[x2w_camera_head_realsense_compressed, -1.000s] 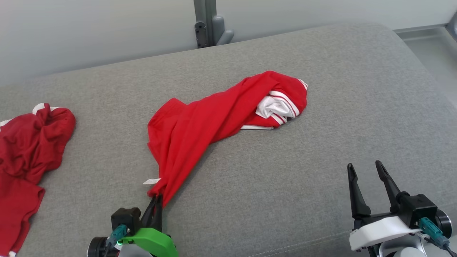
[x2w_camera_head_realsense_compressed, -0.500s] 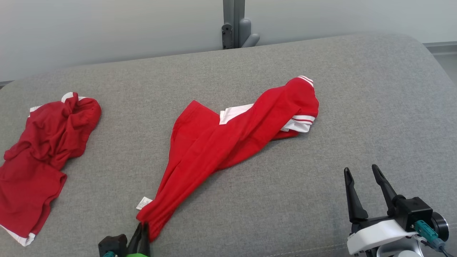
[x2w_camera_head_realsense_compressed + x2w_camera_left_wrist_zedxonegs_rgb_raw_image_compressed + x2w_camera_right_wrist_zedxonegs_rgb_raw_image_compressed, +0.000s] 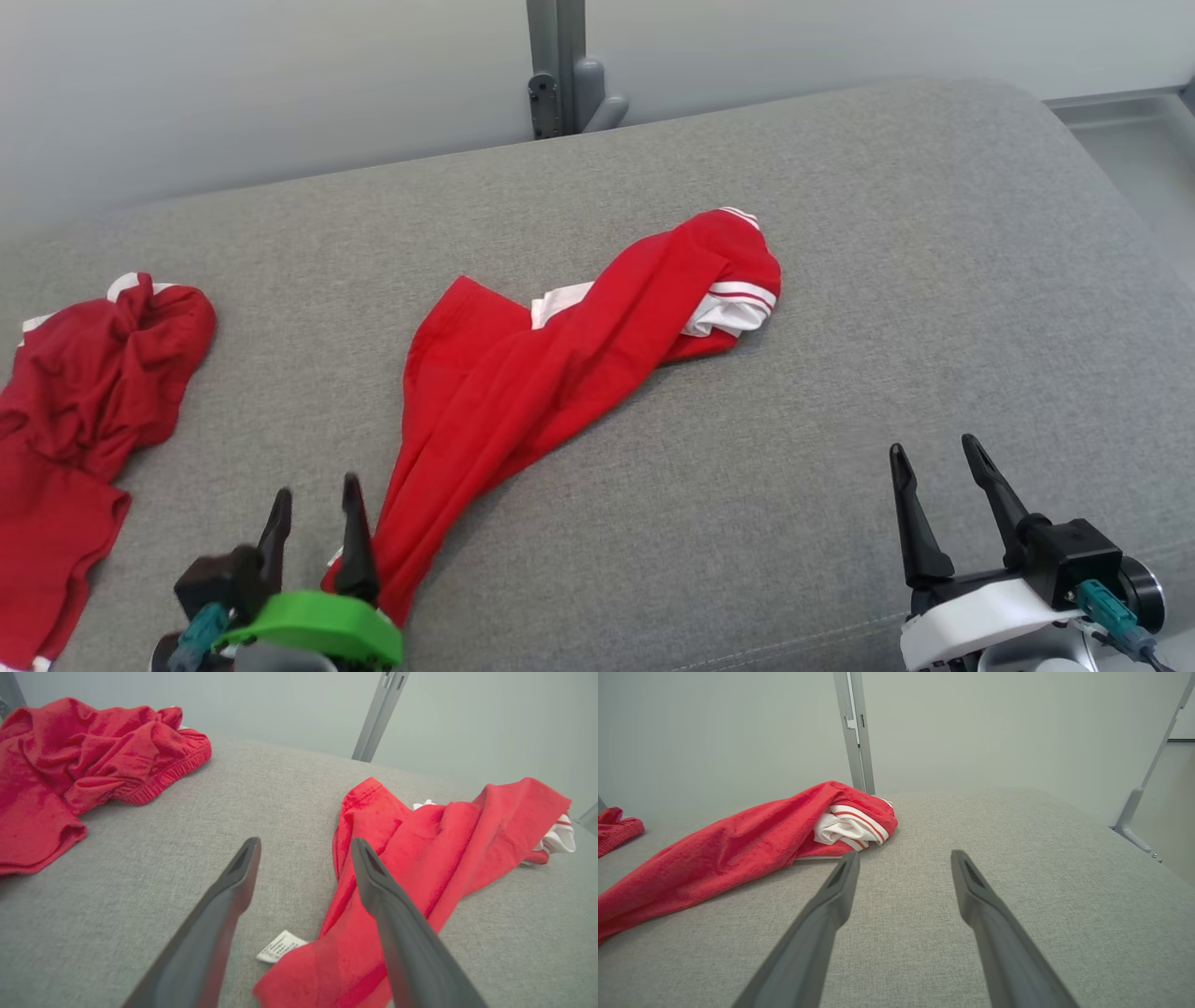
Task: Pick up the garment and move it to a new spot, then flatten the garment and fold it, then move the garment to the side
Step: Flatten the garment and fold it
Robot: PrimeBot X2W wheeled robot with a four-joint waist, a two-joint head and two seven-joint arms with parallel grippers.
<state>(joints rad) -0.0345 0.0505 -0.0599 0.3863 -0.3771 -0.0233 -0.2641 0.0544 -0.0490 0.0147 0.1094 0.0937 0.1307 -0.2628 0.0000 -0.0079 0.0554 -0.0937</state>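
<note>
The garment (image 3: 551,364), bright red with white striped trim, lies stretched out and twisted across the middle of the grey cushion (image 3: 840,280); its near end with a white label reaches my left gripper. That garment (image 3: 420,858) also lies to the right of the fingers in the left wrist view, label (image 3: 279,946) between them. My left gripper (image 3: 313,495) stands open at the lower left, its right finger (image 3: 355,551) beside the cloth's near end, nothing held. My right gripper (image 3: 934,453) is open and empty at the lower right, well clear of the garment (image 3: 738,849).
A second, darker red garment (image 3: 84,401) lies crumpled at the cushion's left edge, also seen as a heap (image 3: 70,760) in the left wrist view. A grey post with a bracket (image 3: 560,65) stands behind the cushion against the pale wall. The cushion's right edge drops off.
My left gripper has opened and let go of the garment's near end, which now rests on the cushion. The head camera has shifted. The right gripper has stayed open.
</note>
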